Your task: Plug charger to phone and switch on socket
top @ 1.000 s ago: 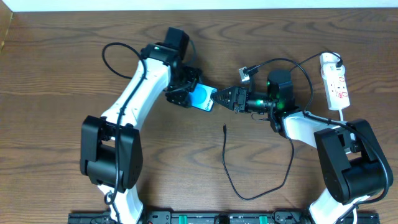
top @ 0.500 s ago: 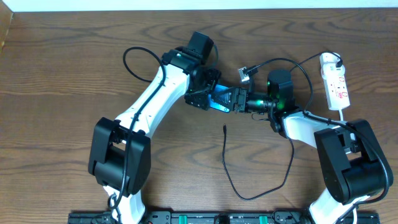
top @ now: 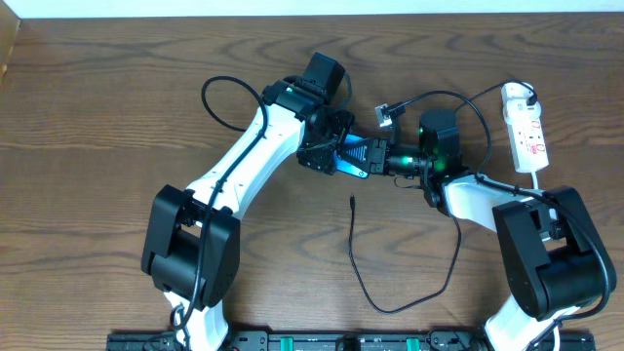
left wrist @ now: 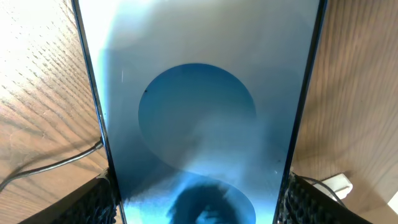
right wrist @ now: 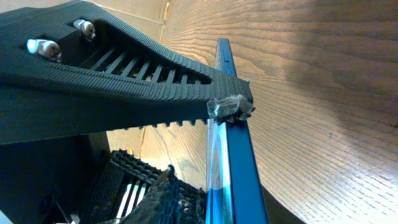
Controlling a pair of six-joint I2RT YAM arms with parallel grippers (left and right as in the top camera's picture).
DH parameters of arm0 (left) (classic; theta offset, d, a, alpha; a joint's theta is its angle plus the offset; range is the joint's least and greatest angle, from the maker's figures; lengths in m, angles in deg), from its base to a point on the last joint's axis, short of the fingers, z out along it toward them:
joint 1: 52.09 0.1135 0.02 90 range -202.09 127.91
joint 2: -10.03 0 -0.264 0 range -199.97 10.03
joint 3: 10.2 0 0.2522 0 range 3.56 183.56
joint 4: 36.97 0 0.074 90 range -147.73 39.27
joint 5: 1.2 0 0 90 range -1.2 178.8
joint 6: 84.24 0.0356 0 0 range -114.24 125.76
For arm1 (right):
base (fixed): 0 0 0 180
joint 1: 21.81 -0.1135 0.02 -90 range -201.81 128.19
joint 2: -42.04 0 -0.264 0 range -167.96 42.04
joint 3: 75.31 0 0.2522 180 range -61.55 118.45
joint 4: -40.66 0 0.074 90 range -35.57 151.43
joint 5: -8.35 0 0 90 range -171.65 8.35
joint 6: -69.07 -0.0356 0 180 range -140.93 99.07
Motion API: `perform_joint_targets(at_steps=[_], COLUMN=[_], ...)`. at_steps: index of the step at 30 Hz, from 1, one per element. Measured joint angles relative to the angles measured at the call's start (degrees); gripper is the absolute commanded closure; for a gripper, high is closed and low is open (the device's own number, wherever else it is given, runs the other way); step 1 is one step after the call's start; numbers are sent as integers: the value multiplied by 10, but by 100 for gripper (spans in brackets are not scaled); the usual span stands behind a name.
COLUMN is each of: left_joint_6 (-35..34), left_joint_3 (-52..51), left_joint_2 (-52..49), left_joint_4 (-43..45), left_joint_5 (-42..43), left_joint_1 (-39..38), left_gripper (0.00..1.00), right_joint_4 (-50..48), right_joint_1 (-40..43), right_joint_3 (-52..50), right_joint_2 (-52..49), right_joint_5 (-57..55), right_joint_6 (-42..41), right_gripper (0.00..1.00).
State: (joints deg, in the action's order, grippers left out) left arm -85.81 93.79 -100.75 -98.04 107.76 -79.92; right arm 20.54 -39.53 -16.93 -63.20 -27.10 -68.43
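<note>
The phone (top: 351, 161), blue-screened, is held above the table's middle between both grippers. My left gripper (top: 330, 154) is shut on its long edges; in the left wrist view the phone (left wrist: 199, 112) fills the frame, with fingers (left wrist: 93, 202) against both sides. My right gripper (top: 370, 156) is closing on the phone's other end. In the right wrist view the phone (right wrist: 239, 168) shows edge-on, one finger on each side. The charger (top: 366, 283) lies loose in front, its plug tip (top: 351, 203) just below the phone. The socket (top: 526, 132) lies at the far right.
Thick black robot cables loop behind both arms, one (top: 219, 97) at the left and one (top: 458, 97) near the socket. A small grey wrist camera sits behind the grippers. The white cord (top: 538, 185) runs from the socket toward the right arm base.
My left arm has carried the phone to the right, into the right gripper. The right jaws were wide open and are closing onto the phone's end.
</note>
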Motion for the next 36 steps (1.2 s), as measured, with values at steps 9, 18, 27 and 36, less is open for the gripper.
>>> perform_joint_targets(at_steps=[9, 18, 27, 36], left_joint_6=[-1, -1, 66, 91], left_joint_3=[0, 0, 0, 0], left_joint_2=[0, 0, 38, 158], left_joint_4=[2, 0, 33, 59], left_joint_5=[1, -5, -47, -164], left_joint_1=[0, 0, 26, 30], left_gripper=[93, 7, 6, 6], right_joint_4=[8, 7, 6, -62], right_joint_1=[0, 1, 67, 107], right_joint_3=[0, 0, 0, -1], right_joint_2=[-1, -3, -3, -3], right_joint_5=[-17, -23, -40, -83], right_joint_6=[-11, -6, -80, -527], right_gripper=[98, 99, 99, 98])
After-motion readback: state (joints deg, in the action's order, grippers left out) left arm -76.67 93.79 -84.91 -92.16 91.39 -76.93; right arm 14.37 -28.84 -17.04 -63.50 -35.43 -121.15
